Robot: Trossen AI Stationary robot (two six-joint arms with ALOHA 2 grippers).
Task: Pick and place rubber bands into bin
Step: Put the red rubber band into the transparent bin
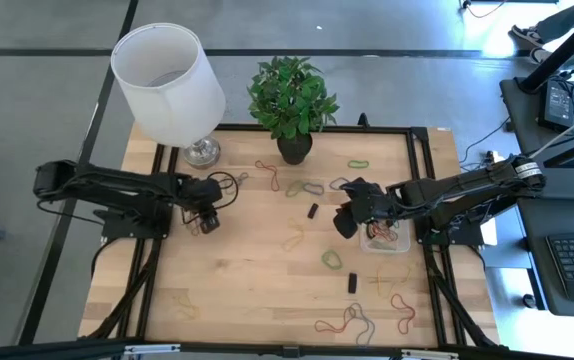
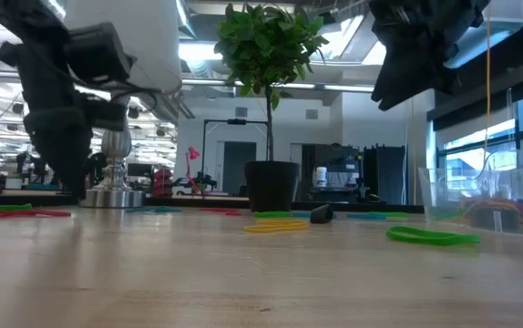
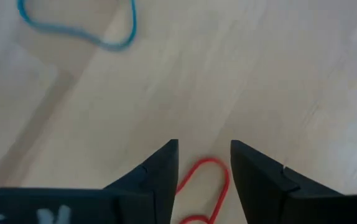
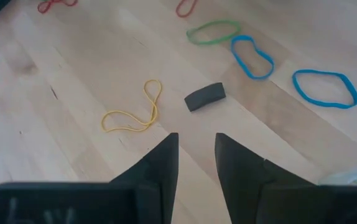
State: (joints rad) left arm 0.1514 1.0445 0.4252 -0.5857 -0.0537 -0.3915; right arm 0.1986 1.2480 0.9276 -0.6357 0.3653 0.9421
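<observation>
- Dark fingers of the left gripper point(image 3: 203, 163) stand parted by a narrow gap, nothing held; a red rubber band point(image 3: 204, 190) lies on the wood in the gap between the tips.
- Beyond that gripper, a blue rubber band point(image 3: 79, 25) lies flat on the table, well apart from the red one.
- In the high view the left gripper point(image 1: 205, 218) sits low over the table's left part, near the lamp point(image 1: 170, 85).
- Right gripper point(image 4: 196, 155) is likewise slightly open and empty, raised above the table.
- Ahead of its fingers lie a yellow rubber band point(image 4: 134, 112) and a small black block point(image 4: 204, 96), just beside each other; farther off lie a green rubber band point(image 4: 213, 32) and two blue ones.
- In the high view the right gripper point(image 1: 346, 220) hangs just beside the bin point(image 1: 386, 238), on the side toward the table's middle.
- Bin is clear plastic, on the table's right part, with several coloured bands already inside.
- Other bands lie scattered over the wooden table point(image 1: 247, 270), many near the front edge.
- Potted plant point(image 1: 292, 98) stands at the rear edge.
</observation>
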